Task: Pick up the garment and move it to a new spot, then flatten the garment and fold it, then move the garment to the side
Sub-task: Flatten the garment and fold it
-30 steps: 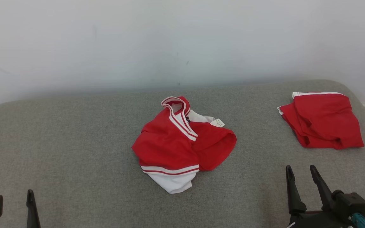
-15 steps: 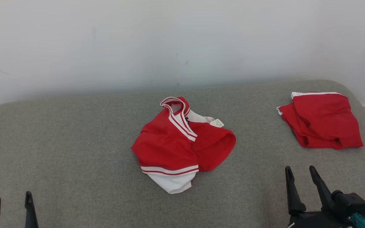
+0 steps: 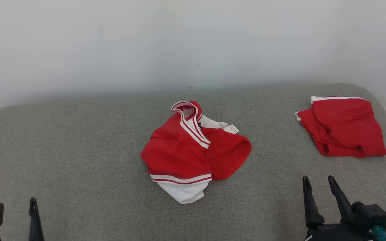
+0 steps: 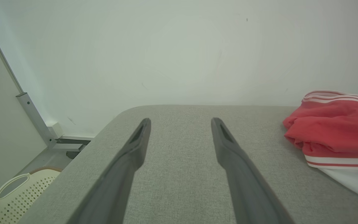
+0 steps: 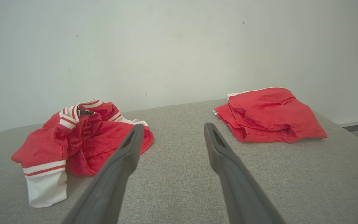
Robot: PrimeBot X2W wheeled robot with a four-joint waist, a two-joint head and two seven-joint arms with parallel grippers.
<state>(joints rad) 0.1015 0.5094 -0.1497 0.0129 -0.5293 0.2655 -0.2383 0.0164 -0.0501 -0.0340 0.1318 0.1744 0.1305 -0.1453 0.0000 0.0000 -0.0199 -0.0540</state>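
Garment lay crumpled ctr, untouched; left gripper 7 o'clock, right gripper 5 o'clock, both spread, empty. Prob. all steps left.

red jersey: crumpled heap, not flattened, lying mid grey fabric surface. White-and-red striped trim at collar and cuff. Collar bunched up at the far end, white sleeve end sticking out toward the near edge, white label flipped out on the far-right side.
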